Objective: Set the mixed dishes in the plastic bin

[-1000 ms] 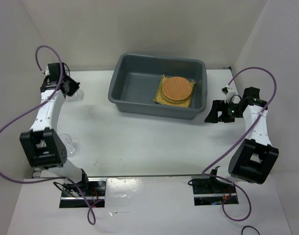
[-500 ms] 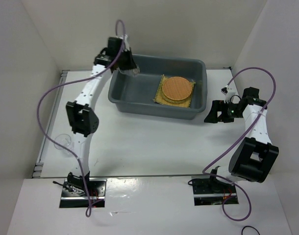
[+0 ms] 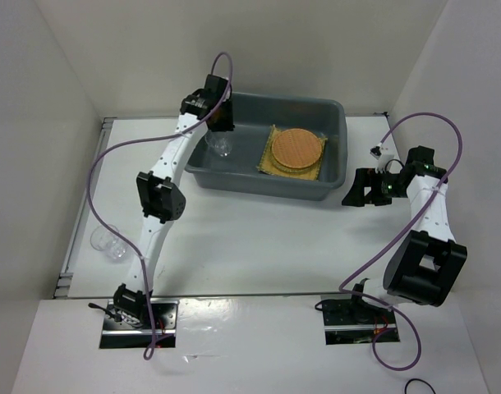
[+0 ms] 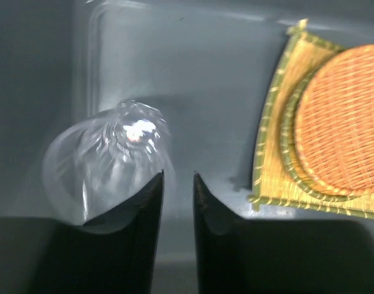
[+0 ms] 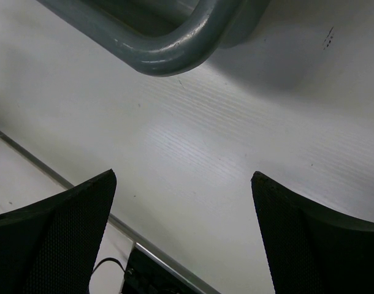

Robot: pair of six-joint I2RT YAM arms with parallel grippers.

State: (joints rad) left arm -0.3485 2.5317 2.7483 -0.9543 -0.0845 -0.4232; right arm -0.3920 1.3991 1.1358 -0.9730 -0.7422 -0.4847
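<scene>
At the far left of the white table [image 3: 250,238], a first glass cup [image 3: 109,242] is observed, clear and well apart from the bin; whether it stands or lies on its side cannot be told. The left arm is seen stretched out over the left end of the grey-blue plastic bin [image 3: 203,160]. The left gripper [image 4: 178,177] is held above the bin floor with its jaws parted by a narrow gap, through which only the grey floor is seen; nothing is clamped between them. A second glass cup [image 4: 107,159] is recorded inside the bin, just left of the left finger and outside the gap, tilted and with a blurred outline; contact with the finger cannot be confirmed. Further right, a square yellow woven mat [image 4: 270,165] is found lying flat on the bin floor. A round woven disc [image 4: 289,138] is noted on the mat, only its green-edged rim showing, and a smaller orange-brown disc [image 4: 340,122] is laid on top of it. Beyond the right end of the bin, the right gripper [image 5: 181,184] is held low over the bare table with its fingers spread wide and nothing between them, a rounded corner of the bin rim being visible just ahead of it.
</scene>
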